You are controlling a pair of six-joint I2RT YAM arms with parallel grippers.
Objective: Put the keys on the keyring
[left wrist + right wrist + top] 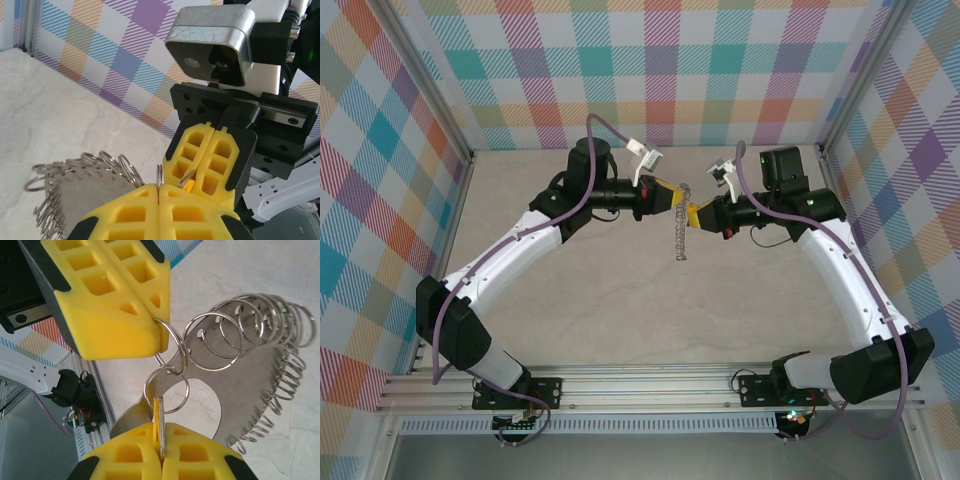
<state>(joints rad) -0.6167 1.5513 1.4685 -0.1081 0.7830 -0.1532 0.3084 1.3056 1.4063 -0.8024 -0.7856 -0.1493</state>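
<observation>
I am pinching the keyring [250, 390], a silvery metal plate edged with a long row of wire rings, by one of its end rings. My left fingers [150, 310] are pressing shut on that ring's wire. The rest of the keyring is hanging down and away from this held ring, with the pale marbled tabletop [620, 300] lying beneath it.

My right fingers [162, 440] are meeting the keyring from the opposite side and are clamping shut on the key [157, 412]. Its thin yellow head is standing up out of their seam, and its grey blade is running down between them. The key's head is sitting right against the keyring's end, where another wire ring is looping around it. I cannot tell whether that ring is passing through the key.

From above, the left fingers [675, 200] and right fingers [692, 213] are closing in tip to tip at the top of the keyring [681, 235].

From my left wrist, the left fingers [158, 197] are gripping the ring. The right fingers [207, 170] are facing them just beyond the keyring [80, 195], and the key [189, 186] is peeking out yellow at their tips.
</observation>
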